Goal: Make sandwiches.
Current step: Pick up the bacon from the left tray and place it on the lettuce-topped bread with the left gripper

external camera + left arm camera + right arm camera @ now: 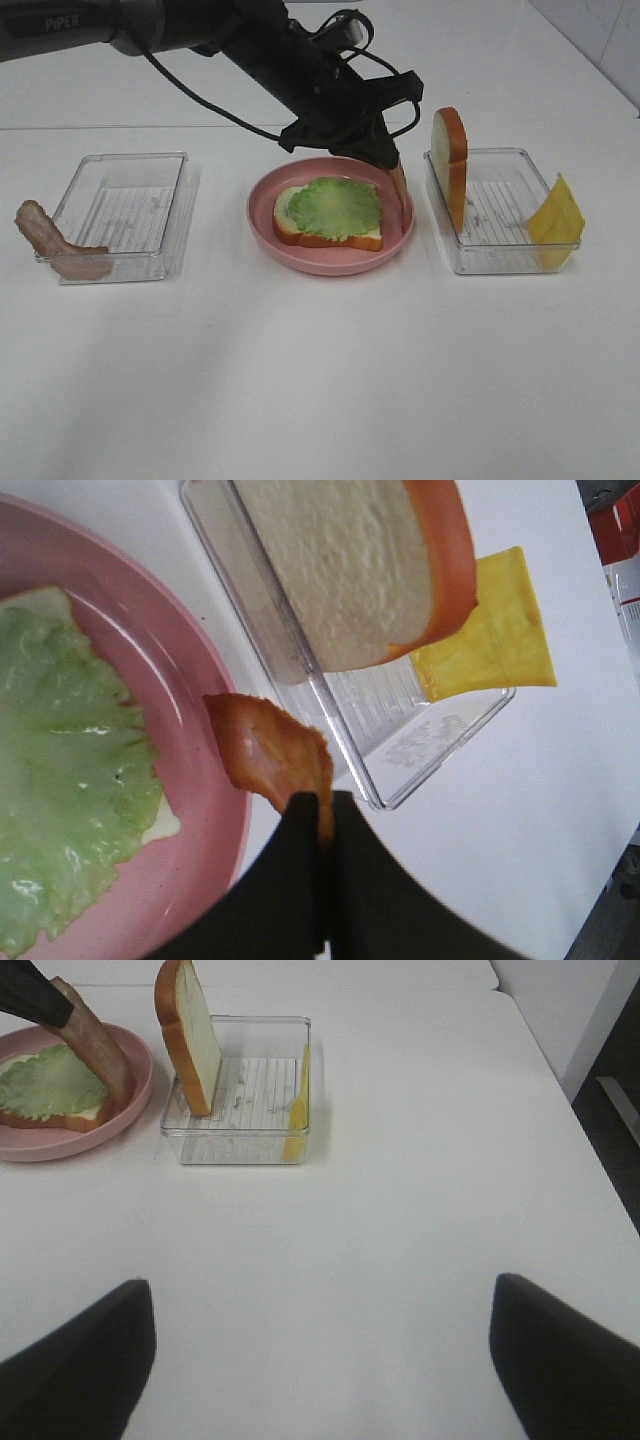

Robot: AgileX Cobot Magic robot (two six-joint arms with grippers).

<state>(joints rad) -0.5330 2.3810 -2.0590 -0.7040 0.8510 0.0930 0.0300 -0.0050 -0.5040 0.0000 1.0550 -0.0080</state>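
- A smooth, matte white table carries everything. Over its near side, to the near right of the round pink plate, hangs the right gripper. Its jaws are spread wide with nothing between them.
- There is one plate, at the middle of the table. One white bread slice with orange-brown crust lies flat on it, covered by one ruffled green lettuce leaf.
- Two clear plastic rectangular trays flank the plate and touch neither it nor each other: the left tray and the right tray.
- There are two reddish-brown bacon strips. The loose bacon strip curls around the left tray's near corner, the one farthest from the plate, with one end outside the wall.
- The held bacon strip hangs at the plate's right rim. I cannot tell whether its lower end touches the plate.
- The left gripper reaches in from beyond the plate on a black arm. Its jaws are pinched tight on the upper end of the held bacon strip.
- A second bread slice stands on edge in the right tray, at the end nearest the plate, which makes two slices in all.
- One yellow cheese square leans against that tray's end wall, farthest from the plate.
- Beyond the plate the table runs back to a pale tiled wall at the far right.
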